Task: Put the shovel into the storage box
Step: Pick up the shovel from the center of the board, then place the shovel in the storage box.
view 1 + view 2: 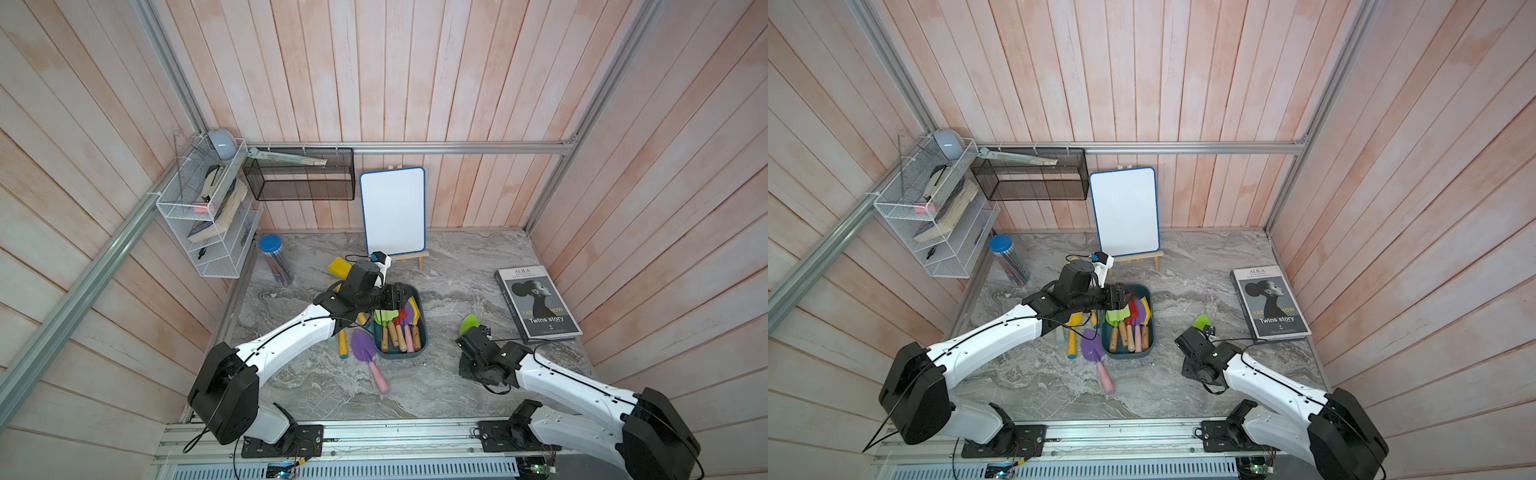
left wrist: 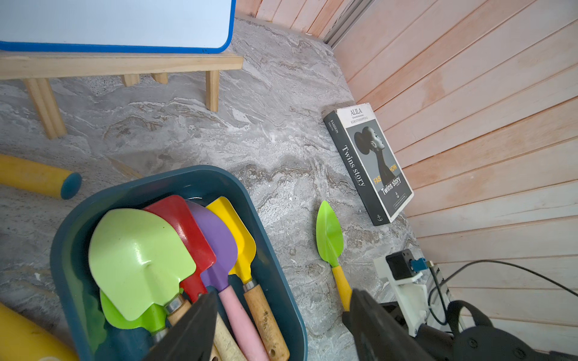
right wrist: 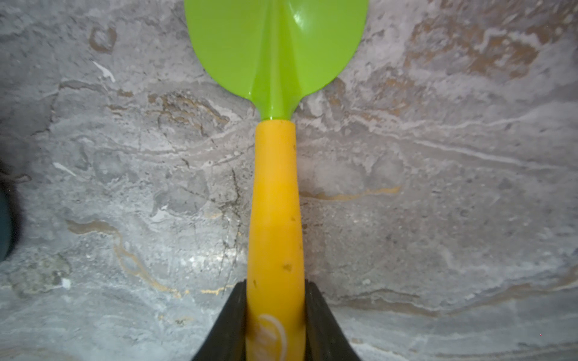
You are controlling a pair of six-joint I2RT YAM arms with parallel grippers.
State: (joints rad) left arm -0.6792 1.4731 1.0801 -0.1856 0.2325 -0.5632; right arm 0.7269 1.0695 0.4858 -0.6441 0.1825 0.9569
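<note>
While its blade lies on the bench to the right of the storage box, the green shovel has its yellow handle pinched by the right end effector. That is likely the surest hold on a light, stiff, slick toy. One purple shovel lies left of the box. Five show inside it, under the left end effector, spread wide and empty.
</note>
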